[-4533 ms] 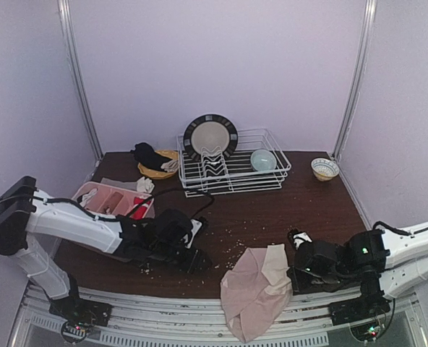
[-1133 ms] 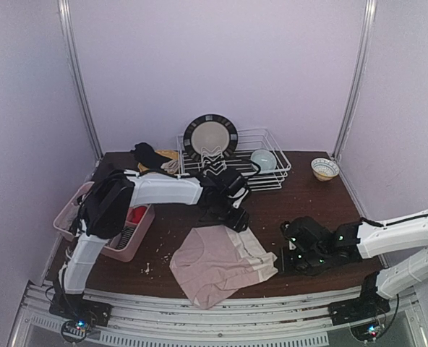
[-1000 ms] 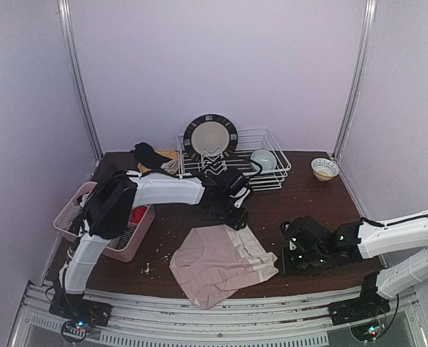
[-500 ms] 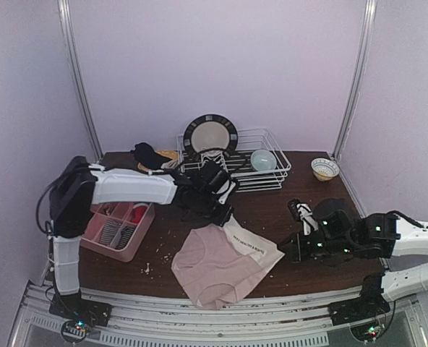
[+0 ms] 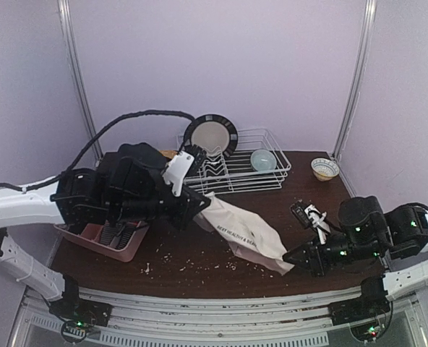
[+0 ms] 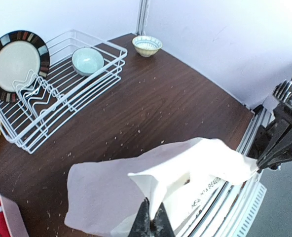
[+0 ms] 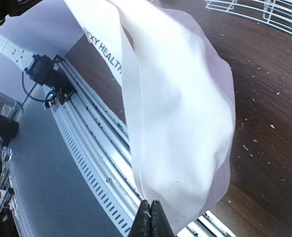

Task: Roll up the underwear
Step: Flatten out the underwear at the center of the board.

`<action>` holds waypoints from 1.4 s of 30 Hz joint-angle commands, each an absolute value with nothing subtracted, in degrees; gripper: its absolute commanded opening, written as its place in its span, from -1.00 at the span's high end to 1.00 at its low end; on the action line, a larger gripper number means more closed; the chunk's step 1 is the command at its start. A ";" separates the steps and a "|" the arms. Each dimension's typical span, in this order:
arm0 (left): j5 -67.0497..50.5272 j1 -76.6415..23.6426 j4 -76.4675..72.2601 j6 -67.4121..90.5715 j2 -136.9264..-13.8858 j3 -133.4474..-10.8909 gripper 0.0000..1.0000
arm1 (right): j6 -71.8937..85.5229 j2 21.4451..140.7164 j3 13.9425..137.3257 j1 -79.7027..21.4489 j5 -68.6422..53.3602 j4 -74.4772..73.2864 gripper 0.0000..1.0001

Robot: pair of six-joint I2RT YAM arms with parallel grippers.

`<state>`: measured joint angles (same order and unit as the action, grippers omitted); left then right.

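Across the middle of the top view the pale underwear (image 5: 244, 231) hangs as a slanting band over the dark bench (image 5: 301, 195). Its upper-left end is pinched in the left hand (image 5: 202, 207) and its lower-right end in the right hand (image 5: 292, 261), both clenched tight on the cloth. Printed lettering runs along the band, which seems to hang clear of the bench, though its sagging lower edge may brush the wood.
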<state>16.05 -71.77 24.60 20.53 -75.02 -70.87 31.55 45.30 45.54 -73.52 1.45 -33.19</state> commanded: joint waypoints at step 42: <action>-0.72 -47.20 17.23 19.89 -126.94 -98.44 -0.40 | 34.20 82.56 43.82 -32.23 6.58 -16.98 0.46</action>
